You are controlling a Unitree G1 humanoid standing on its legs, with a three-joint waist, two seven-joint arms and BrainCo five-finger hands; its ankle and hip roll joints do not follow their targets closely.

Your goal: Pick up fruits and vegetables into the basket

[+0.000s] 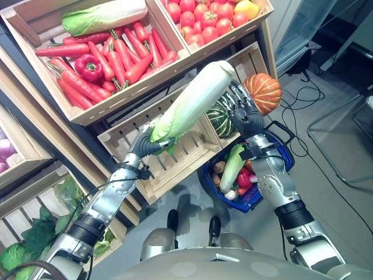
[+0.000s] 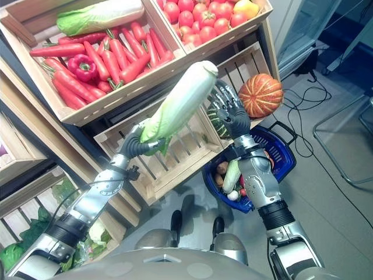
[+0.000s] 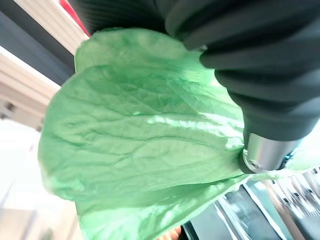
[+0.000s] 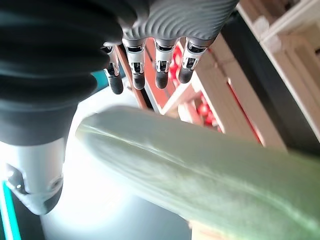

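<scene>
While left hand [image 1: 152,143] grips napa cabbage [image 1: 195,100] | right hand [image 1: 240,108] splayed, empty | blue basket [image 1: 284,150]: cabbage, potatoes, pepper.

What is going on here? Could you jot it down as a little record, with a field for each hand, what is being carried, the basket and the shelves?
Left hand: left hand curled round the leafy end of a napa cabbage, holding it up
Right hand: right hand open, fingers straight, raised beside the cabbage's pale end
Basket: blue basket on the floor, already holding a cabbage, potatoes and a red pepper
Upper crates: carrots, one red pepper, another cabbage, tomatoes
Lower crate: pumpkin, dark green squash
</scene>
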